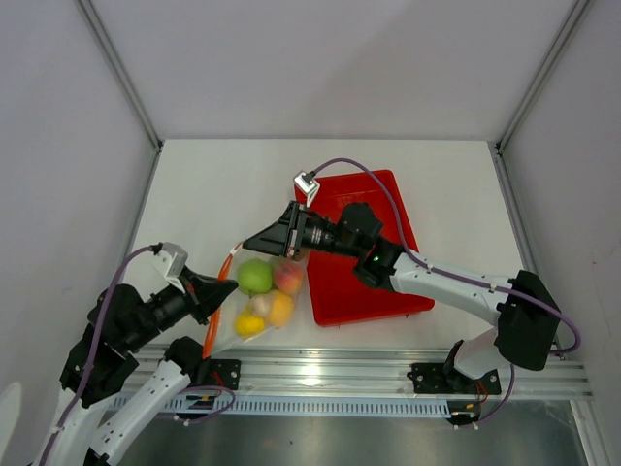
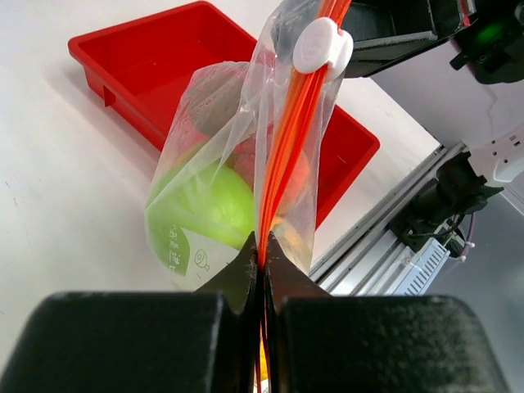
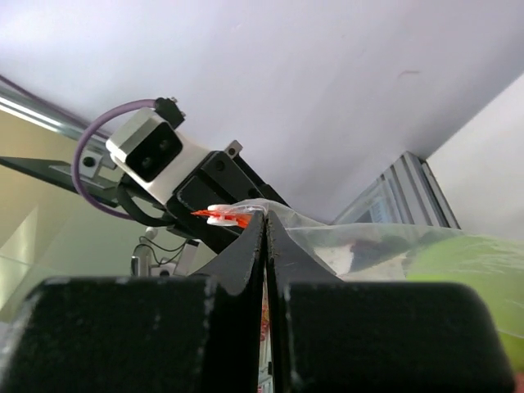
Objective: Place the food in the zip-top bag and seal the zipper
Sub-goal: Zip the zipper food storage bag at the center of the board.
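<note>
- Zip-top bag (image 2: 237, 106) is held up above the counter (image 1: 213, 194) just left of the red tray (image 1: 388, 282), with its fruit side close to the tray's left edge.
- The zipper (image 1: 212, 335) is an orange-red strip on the side of the bag away from the tray, pulled taut between the two hands.
- Left hand (image 1: 228, 288) is partway along the zipper, well left of the tray. Its fingers are pinched tight on the strip, with no gap in the wrist view.
- Right hand (image 1: 247, 243) reaches across the tray to the far end of the zipper. Its fingers are clamped together on the strip, and orange shows between them in its wrist view.
- White slider (image 2: 322, 45) rides on the zipper right next to the right hand.
- Food is inside the bag, between the zipper and the tray: green apple (image 1: 255, 277), peach (image 1: 288, 277) beside it on the tray side, orange (image 1: 281, 309) and yellow piece (image 1: 249, 325) below them.
- The strip looks pressed flat from the left hand up to the slider. Cannot tell if it is sealed along its full length.
</note>
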